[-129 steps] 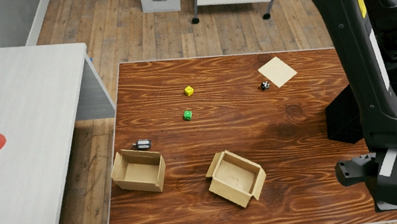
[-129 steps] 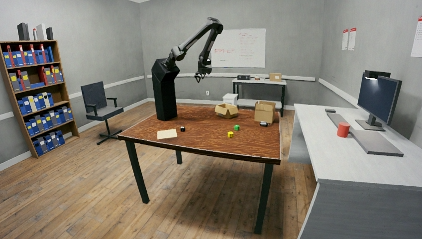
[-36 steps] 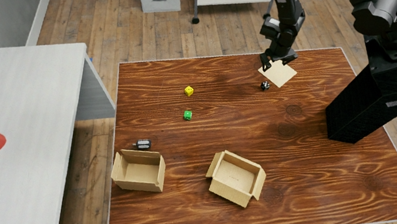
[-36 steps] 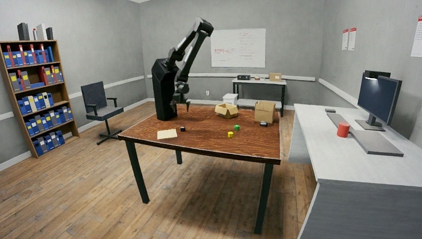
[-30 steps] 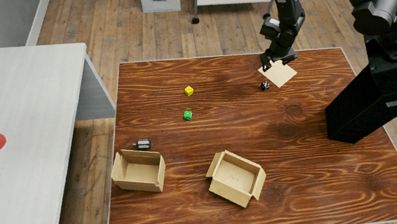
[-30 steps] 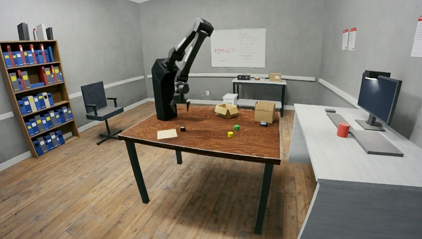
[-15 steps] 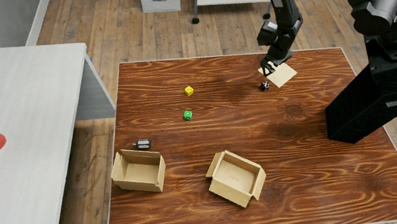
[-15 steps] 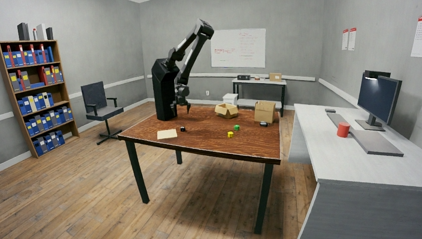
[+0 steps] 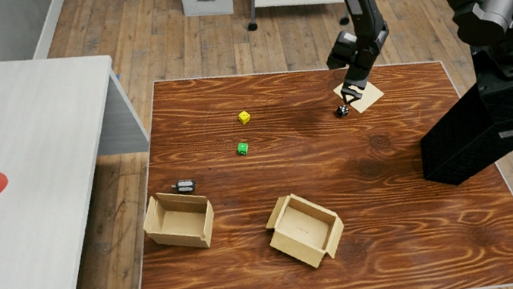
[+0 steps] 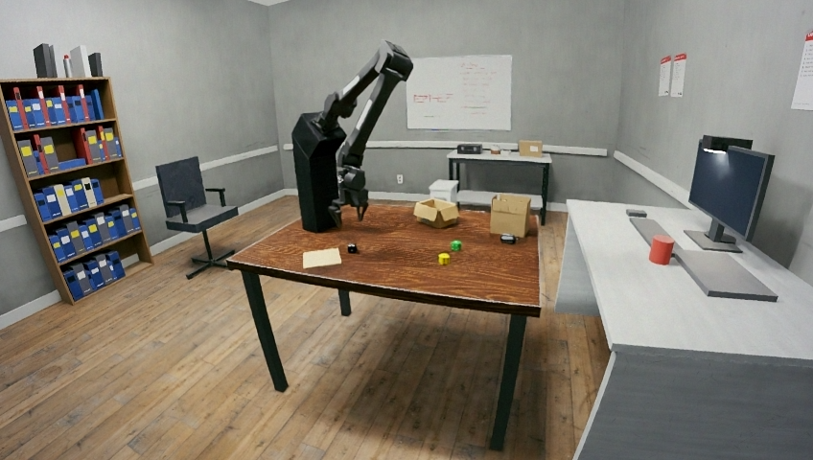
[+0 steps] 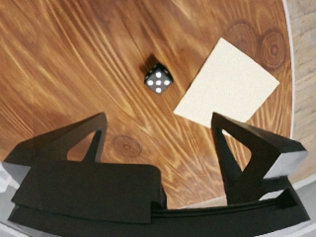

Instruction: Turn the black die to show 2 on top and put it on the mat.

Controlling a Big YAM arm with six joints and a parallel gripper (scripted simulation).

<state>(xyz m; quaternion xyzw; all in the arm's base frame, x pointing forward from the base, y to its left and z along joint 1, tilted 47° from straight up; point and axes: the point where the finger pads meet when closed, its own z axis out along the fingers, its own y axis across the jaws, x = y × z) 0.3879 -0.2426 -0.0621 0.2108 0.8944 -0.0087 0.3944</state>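
The black die [image 9: 342,110] [image 10: 352,248] [image 11: 158,78] lies on the wooden table [image 9: 416,257], just off the near corner of the tan mat [image 9: 371,96] [image 10: 321,257] [image 11: 227,89] and not on it. In the wrist view its top face shows several white pips. My gripper [image 9: 350,98] [image 10: 346,215] [image 11: 158,118] is open and empty. It hangs well above the table, over the mat's edge and close to the black die. The yellow die [image 9: 244,116] [image 10: 443,259] and the green die [image 9: 242,148] [image 10: 455,245] sit flat further along the table.
Two open cardboard boxes [image 9: 179,219] [image 9: 303,230] stand at the table's far end from the mat. A small black and grey object [image 9: 185,185] lies by one box. The robot's black base tower [image 9: 507,102] [image 10: 313,171] stands at the table's side near the mat.
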